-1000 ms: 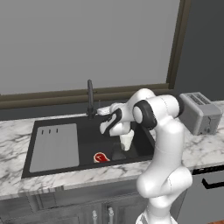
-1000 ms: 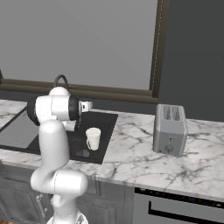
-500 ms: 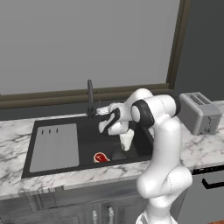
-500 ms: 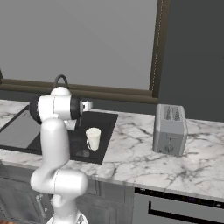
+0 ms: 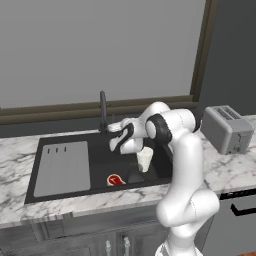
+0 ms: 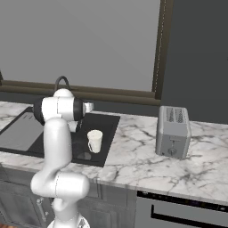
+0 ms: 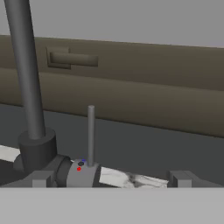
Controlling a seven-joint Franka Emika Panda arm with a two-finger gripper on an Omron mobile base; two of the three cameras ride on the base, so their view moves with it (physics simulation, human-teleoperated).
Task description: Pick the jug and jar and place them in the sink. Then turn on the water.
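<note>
— Marble counter [image 5: 20, 150], white with grey veins, runs the whole width under the wide window [image 5: 100, 50]. What sits in it?

— The sink [image 5: 100, 160], a black rectangular basin with a grey drainboard panel [image 5: 62, 167] on its left half. The dark slim faucet [image 5: 103, 111] rises at its back edge, and a silver toaster [image 5: 226, 129] stands on the counter well to the right.

— And the arm?

— White arm [image 5: 182, 165] reaching over the right half of the basin, with the gripper [image 5: 111, 128] close to the faucet base. In the hand view the faucet column [image 7: 26, 70] is at the left and a thin upright lever [image 7: 90, 133] stands on a grey valve body between the two finger tips [image 7: 40, 179]. The jaws are spread wide, with nothing clamped.

— The jug?

— The jug [image 6: 94, 140], cream-white, stands upright inside the sink near its right wall, just under the forearm.

— The jar?

— A dark, glassy shape in the basin just beside the jug is probably the jar [image 5: 135, 175], though it blends into the black floor. A small red item [image 5: 115, 180] lies near it, by the front wall.
</note>
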